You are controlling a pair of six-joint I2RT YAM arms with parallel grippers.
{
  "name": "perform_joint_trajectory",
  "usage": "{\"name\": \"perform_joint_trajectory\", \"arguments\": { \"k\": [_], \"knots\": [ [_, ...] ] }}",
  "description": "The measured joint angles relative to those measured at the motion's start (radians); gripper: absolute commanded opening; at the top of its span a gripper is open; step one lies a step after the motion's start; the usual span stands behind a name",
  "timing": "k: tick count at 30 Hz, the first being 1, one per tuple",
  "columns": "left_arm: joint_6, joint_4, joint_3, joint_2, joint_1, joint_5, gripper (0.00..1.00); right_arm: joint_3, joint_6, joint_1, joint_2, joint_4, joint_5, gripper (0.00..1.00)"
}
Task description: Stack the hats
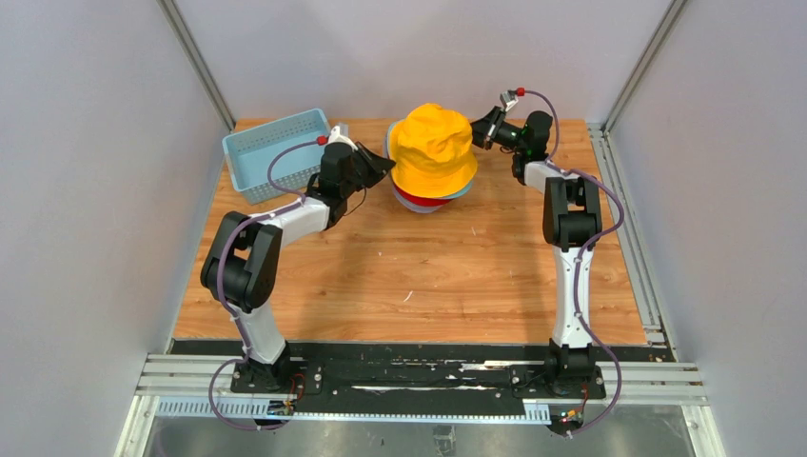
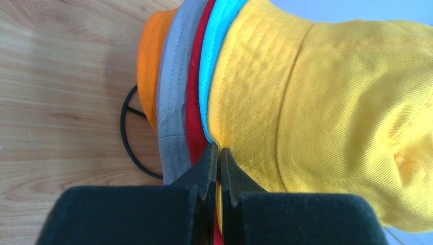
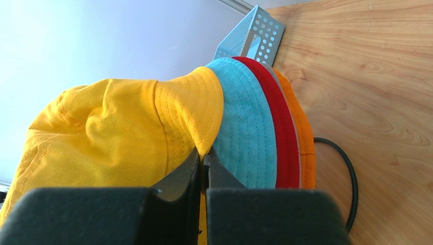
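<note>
the yellow bucket hat (image 1: 433,148) is held atop the stacked hats (image 2: 176,102) at the far middle of the bench (image 1: 428,276), its brim pinched by the clenched left end effector (image 2: 218,150) and right end effector (image 3: 202,153), so release and withdrawal are judged to be needed next.

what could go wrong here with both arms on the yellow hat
The left fingers and right fingers are both shut on the brim of the yellow hat; an uneven pull or release could drag it off the stack.
The left fingers sit against the brims of the teal hat and red hat, so backing away might snag and shift them.
</note>
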Motion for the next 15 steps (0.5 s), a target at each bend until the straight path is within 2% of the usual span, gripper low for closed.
{"name": "perform_joint_trajectory", "arguments": {
  "k": [15],
  "knots": [
    [-0.038,0.081,-0.076,-0.014,-0.022,-0.008,0.00,0.038,-0.040,0.000,0.000,-0.072,-0.021,0.00]
  ]
}}
